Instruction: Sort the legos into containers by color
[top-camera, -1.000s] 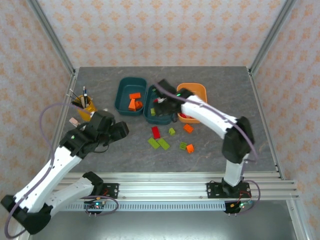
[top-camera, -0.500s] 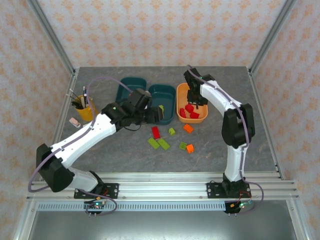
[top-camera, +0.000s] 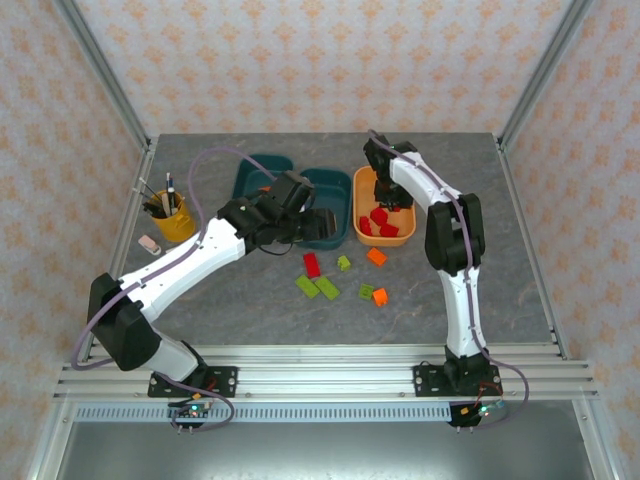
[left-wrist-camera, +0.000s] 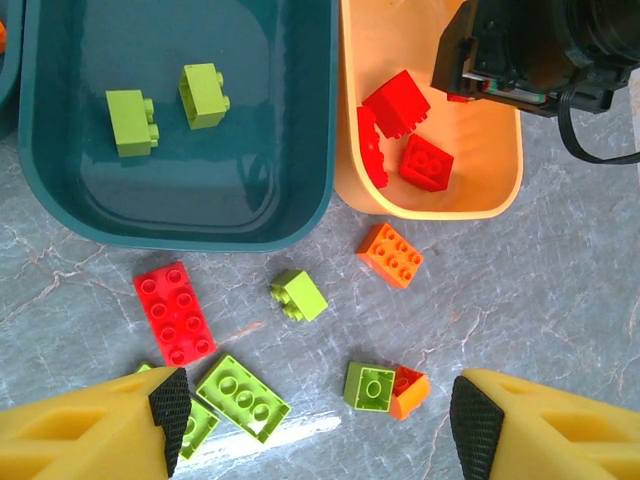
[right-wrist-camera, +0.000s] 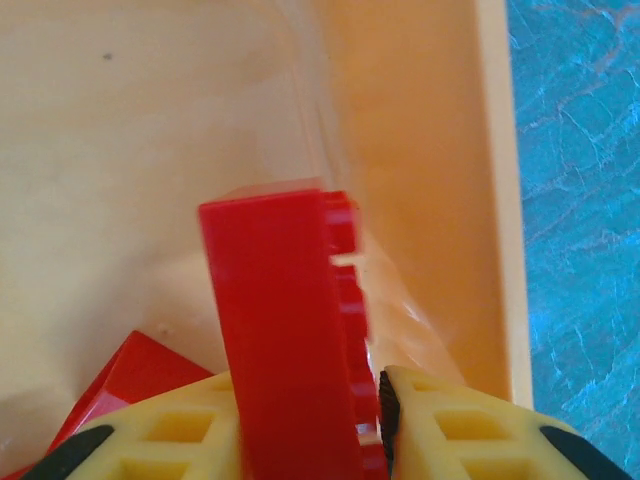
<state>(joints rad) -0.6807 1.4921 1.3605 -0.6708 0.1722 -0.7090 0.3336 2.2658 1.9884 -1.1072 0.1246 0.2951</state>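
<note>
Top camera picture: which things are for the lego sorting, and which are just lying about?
For the job:
legos
left teal tub
middle teal tub
orange tub

Just lying about:
yellow cup of pens
small pink thing beside the cup

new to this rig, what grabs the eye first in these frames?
A red brick sits between the right gripper's fingers, over the orange tub that already has red pieces in it. Next, the left gripper hangs open above loose bricks on the table, just in front of a teal tub with two green bricks.
</note>
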